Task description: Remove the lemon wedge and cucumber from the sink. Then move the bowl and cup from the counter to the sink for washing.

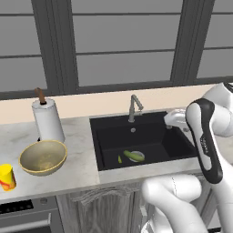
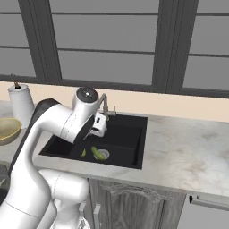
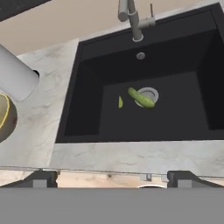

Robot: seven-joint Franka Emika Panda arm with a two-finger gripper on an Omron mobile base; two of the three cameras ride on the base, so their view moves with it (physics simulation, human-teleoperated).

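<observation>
Cucumber (image 1: 133, 155) lies on the sink (image 1: 109, 129) floor across the drain, lemon wedge (image 1: 119, 159) just left; bowl (image 1: 43, 157) and cup (image 1: 7, 177) sit on the counter (image 1: 82, 159) left. From the right base, the end effector (image 2: 95, 132) hangs above the basin. Hand view: both fingertips (image 3: 40, 180) spread wide, holding nothing.

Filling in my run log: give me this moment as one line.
gripper: open, above sink | cucumber: across drain | lemon wedge: in sink beside it | bowl, cup: on counter
</observation>
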